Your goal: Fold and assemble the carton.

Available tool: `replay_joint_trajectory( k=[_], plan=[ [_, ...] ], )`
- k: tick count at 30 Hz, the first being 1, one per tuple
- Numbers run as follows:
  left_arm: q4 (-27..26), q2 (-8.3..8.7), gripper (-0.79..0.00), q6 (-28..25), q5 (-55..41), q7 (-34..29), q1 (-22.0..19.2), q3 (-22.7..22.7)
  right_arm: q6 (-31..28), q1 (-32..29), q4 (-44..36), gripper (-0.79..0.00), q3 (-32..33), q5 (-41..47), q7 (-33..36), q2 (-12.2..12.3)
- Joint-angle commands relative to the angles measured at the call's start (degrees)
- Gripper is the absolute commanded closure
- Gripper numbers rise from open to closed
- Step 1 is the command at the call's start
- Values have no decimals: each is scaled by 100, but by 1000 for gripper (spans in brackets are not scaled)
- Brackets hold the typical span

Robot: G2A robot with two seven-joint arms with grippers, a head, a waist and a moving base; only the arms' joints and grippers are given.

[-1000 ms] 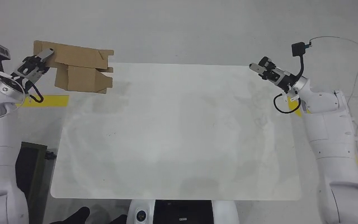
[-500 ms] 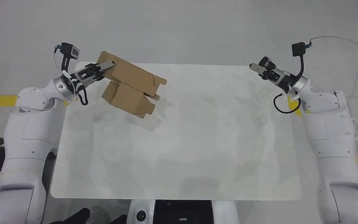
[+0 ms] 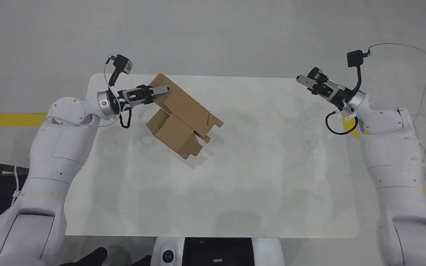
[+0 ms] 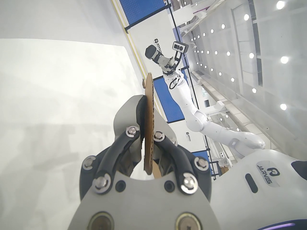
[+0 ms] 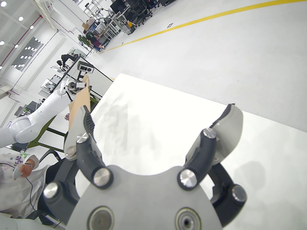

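A partly folded brown carton hangs over the far left part of the white table, its flaps pointing toward the middle. My left gripper is shut on the carton's far edge; in the left wrist view the cardboard edge stands clamped between the two fingers. My right gripper is open and holds nothing above the table's far right corner. In the right wrist view its fingers are spread wide, and the carton is seen far off across the table.
The table's near edge lies toward the robot. A yellow floor line runs off to the left of the table. The right arm shows far off in the left wrist view.
My left arm has swung the carton from beyond the table's far left corner in over the table, toward the middle. The right arm has stayed still.
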Motion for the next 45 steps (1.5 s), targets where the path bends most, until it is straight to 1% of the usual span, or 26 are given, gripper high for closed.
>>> replay_joint_trajectory(
  k=[1,5,9,12,16,21,28,36,41,44,45],
  plan=[
    [128,-39,0,-58,-18,-124,-139,86,78,-2,-83,-785,-104,188,317,-4],
    [271,-116,0,-145,-61,-367,-352,267,183,176,8,-785,-543,949,1105,-92],
    [119,-156,0,-70,-5,-443,-435,481,231,480,339,-785,-1080,1636,1818,-243],
    [-54,-136,0,-29,25,-485,-429,602,447,700,543,-785,-1512,2031,2052,-366],
    [-221,-83,0,93,5,-606,-405,752,756,860,509,-785,-2141,2672,2362,-491],
    [-398,-22,0,159,-31,-672,-408,969,1105,981,453,-785,-2725,3402,2712,-542],
    [-560,17,0,164,-153,-678,-546,1291,1304,1096,199,-785,-3451,3961,2912,-607],
    [-553,51,0,128,-335,-642,-718,1600,1302,1240,51,-785,-4121,4305,2910,-683],
    [-551,72,0,113,-450,-627,-784,1765,1244,1331,17,-785,-4425,4464,2852,-713],
    [-551,72,0,113,-450,-627,-784,1765,1244,1331,17,-785,-4425,4464,2852,-713],
    [-551,72,0,113,-450,-627,-784,1765,1244,1331,17,-763,-4425,4464,2852,-713]
  ],
)
